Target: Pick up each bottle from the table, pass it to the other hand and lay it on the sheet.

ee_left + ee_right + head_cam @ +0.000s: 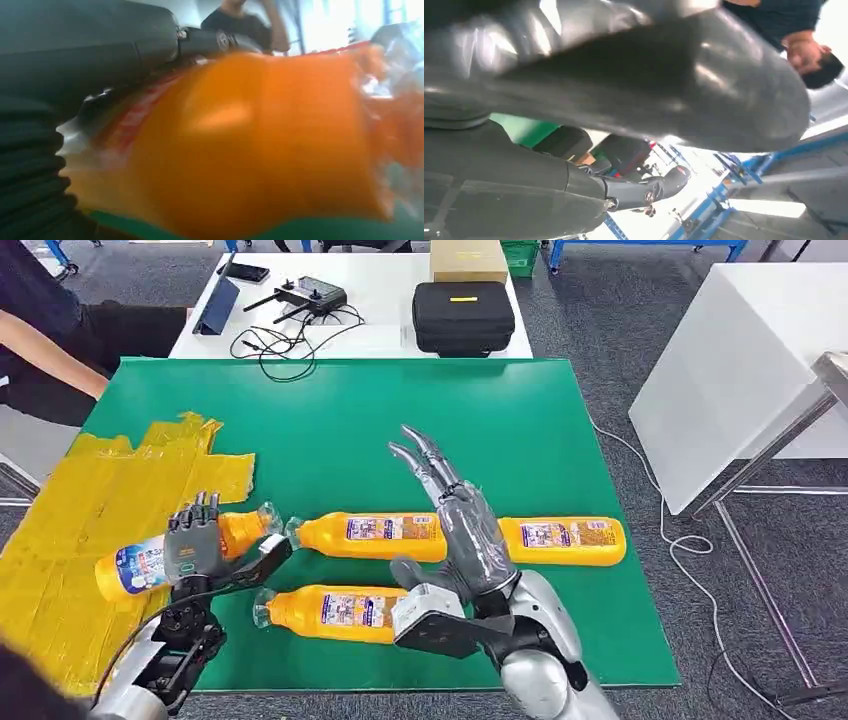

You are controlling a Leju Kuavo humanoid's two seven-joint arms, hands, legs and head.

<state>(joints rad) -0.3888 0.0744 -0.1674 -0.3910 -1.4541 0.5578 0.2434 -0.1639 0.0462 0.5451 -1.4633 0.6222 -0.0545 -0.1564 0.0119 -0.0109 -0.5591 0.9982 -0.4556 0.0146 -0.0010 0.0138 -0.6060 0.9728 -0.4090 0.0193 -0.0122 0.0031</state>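
A green table (520, 420) seen from the robot's head, with a sheet (90, 510) of yellow tape strips covering its left side.

The left hand (195, 545) is open at the middle of an orange bottle (135, 565). This bottle lies roughly level, its base over the sheet and its clear cap end pointing right, over the green surface just past the sheet's edge. The dark fingers (200, 512) stand straight and spread, reaching past the bottle. In the left wrist view the same bottle is a large orange blur pressed against the hand, so whether it rests on the table or is slightly lifted cannot be told.

The right hand (455, 530) hangs above the middle of the table, holding nothing. Its fingers (420, 455) are stretched out and slightly apart, pointing away from the robot.

Three more orange bottles lie on their sides on the green surface. The middle bottle (370, 536) lies just right of the one at the left hand, cap end to the left. The far bottle (565, 540) lies in line with it, further right, partly hidden behind the right hand. The near bottle (330, 612) lies closer to the robot, cap end to the left, partly under the right wrist.

Beyond the green table stands a white table (380, 295) with a black case (463, 315), a controller (310, 292) and cables. A person (50, 340) sits at the far left.
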